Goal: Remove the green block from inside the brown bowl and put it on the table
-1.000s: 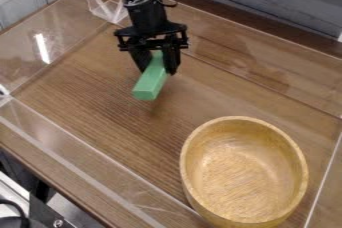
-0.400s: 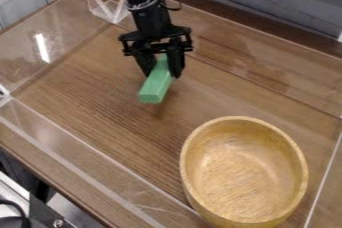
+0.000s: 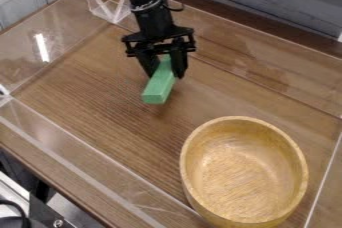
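Note:
The green block (image 3: 159, 85) hangs tilted, its upper end pinched between the black fingers of my gripper (image 3: 162, 66), which is shut on it. Its lower end is at or just above the table (image 3: 80, 92); I cannot tell whether it touches. The brown bowl (image 3: 245, 171) sits at the lower right with nothing inside, well apart from the block. The arm reaches down from the top centre of the view.
Low clear acrylic walls (image 3: 34, 47) border the tabletop on the left and front. A grey panelled wall stands behind the table. Bare wood lies between the block and the bowl.
The gripper and the green block have shifted slightly to the right and down in the picture, with the grip unchanged. The bowl has not moved.

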Tool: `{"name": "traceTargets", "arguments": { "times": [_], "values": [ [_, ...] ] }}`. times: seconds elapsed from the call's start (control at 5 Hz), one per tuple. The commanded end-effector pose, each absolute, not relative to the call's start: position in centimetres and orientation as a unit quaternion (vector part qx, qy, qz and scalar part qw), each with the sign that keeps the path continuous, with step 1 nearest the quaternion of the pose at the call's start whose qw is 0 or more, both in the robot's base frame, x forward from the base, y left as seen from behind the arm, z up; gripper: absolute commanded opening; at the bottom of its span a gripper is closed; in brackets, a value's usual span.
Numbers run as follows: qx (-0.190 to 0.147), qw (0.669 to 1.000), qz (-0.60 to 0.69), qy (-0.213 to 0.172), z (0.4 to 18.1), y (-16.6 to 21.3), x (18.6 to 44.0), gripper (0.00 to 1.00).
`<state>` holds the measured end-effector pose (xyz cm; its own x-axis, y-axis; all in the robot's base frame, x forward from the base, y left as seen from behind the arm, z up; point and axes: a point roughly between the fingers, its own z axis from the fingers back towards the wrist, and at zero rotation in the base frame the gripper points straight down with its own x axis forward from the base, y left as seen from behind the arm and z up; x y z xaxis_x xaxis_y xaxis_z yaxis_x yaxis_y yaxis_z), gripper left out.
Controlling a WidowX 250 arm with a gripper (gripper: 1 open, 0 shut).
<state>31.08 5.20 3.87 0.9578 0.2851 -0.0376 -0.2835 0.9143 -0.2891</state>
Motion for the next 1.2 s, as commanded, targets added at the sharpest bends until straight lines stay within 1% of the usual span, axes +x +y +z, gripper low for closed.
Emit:
{"name": "traceTargets", "arguments": {
  "times": [0.0, 1.0],
  "values": [
    [-0.145, 0.979, 0.137, -0.033, 5.26, 5.24, 32.39, 0.0],
    [-0.154, 0.978, 0.139, -0.022, 4.66, 5.21, 32.38, 0.0]
  ]
}}
